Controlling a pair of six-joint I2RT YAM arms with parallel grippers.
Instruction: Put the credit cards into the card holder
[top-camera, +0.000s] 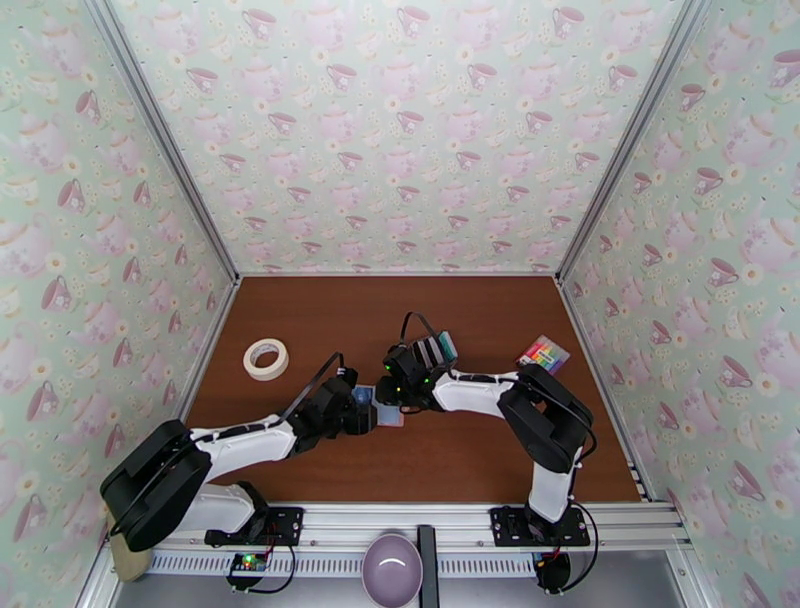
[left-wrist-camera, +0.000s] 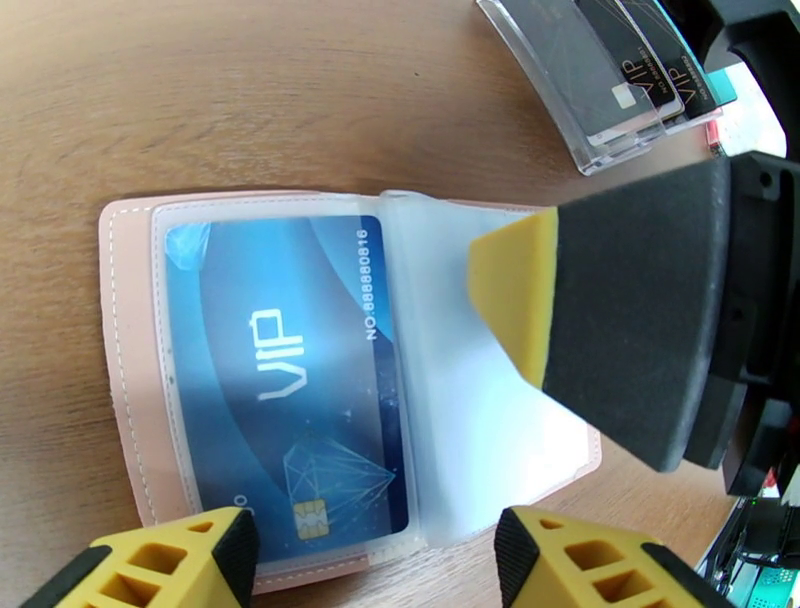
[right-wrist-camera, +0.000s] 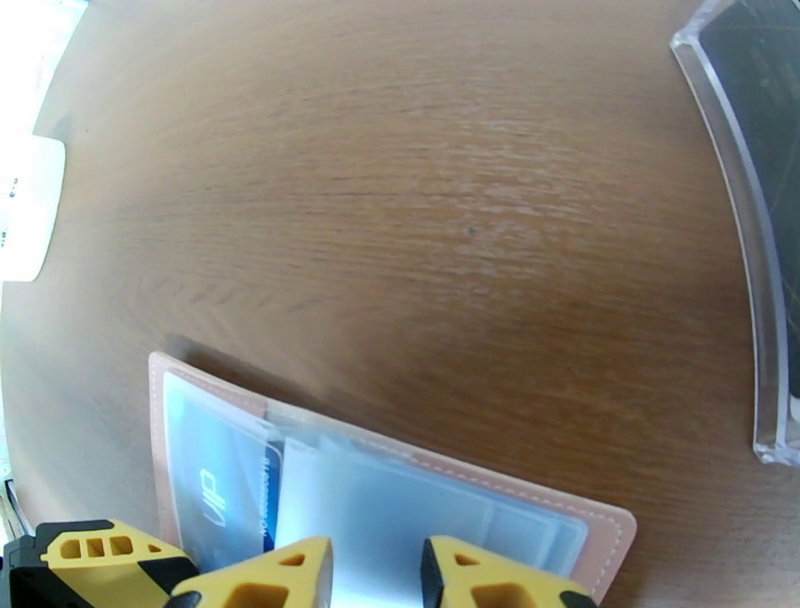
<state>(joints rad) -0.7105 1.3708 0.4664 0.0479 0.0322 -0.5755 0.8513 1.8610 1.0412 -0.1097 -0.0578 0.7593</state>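
On the brown worktop (top-camera: 450, 450), the pale pink fold-over card holder (left-wrist-camera: 125, 330) lies open, a blue plastic credit card (left-wrist-camera: 290, 370) sleeved inside, so I'd lift my open left tool (left-wrist-camera: 375, 560) straight up, unsure whether my narrowed right tool (right-wrist-camera: 375, 580) pinches anything.

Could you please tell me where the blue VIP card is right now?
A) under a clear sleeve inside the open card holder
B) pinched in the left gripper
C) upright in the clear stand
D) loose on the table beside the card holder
A: in the left wrist view the blue card lies flat under a clear sleeve of the open pink card holder, framed by its stitched border.
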